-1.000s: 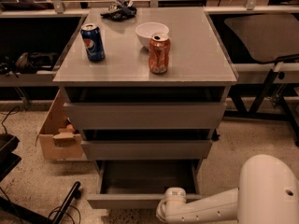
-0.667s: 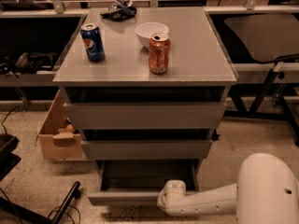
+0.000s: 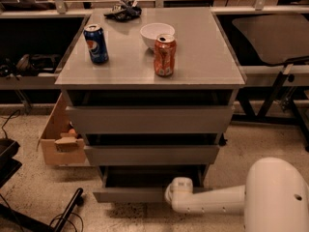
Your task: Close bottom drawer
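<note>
Since a second ago, the bottom drawer (image 3: 128, 195) has slid further into the grey cabinet (image 3: 227, 88), and the robot's white arm (image 3: 217, 200) has moved in with it toward the cabinet's base. The drawer is partly open. Its slim flat front sticks out from the foot of the cabinet, and a strip of its plain dark inside shows behind the panel.

The gripper (image 3: 171, 193) is at the end of the arm, low down in front of the cabinet, against the right part of the bottom drawer's front panel. Whether it is clenched or released cannot be told from this angle. The arm reaches in from the cabinet's lower right, where a large rounded white part of the robot fills the corner.

Above the bottom drawer, the middle drawer (image 3: 152, 154) and the taller top drawer (image 3: 149, 119) each show a dark gap along their upper edge.

On top of the cabinet, a blue soda can (image 3: 96, 43) stands upright near the left edge. An orange soda can (image 3: 164, 55) stands upright near the middle, and a white bowl (image 3: 155, 33) sits just behind it. A dark crumpled item (image 3: 123, 11) lies at the back edge.

On the floor to the left of the cabinet, touching its side, is an open cardboard box (image 3: 54, 146).
</note>
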Controlling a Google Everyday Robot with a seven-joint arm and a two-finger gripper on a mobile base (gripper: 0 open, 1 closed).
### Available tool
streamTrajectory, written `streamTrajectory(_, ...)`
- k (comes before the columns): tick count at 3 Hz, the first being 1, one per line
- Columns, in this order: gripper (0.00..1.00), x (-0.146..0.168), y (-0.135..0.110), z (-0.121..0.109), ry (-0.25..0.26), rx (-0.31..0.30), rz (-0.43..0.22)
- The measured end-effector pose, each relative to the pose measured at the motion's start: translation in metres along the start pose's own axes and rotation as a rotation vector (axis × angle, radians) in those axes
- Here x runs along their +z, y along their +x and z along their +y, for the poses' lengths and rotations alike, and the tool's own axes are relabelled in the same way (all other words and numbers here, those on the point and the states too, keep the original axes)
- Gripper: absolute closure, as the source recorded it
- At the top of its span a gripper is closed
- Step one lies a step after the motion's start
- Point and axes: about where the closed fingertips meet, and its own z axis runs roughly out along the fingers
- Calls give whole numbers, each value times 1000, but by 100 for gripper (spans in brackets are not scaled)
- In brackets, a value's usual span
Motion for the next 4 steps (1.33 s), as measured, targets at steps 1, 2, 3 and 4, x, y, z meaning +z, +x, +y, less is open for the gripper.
streamTrajectory(1, 100, -1, -9, -27, 53, -6, -13)
streamTrajectory(2, 100, -8, -42, -118, 208, -16, -46)
streamTrajectory(3, 100, -11, -41, -114, 216, -17, -47)
streamTrajectory(4, 100, -11, -41, -114, 216, -17, -47)
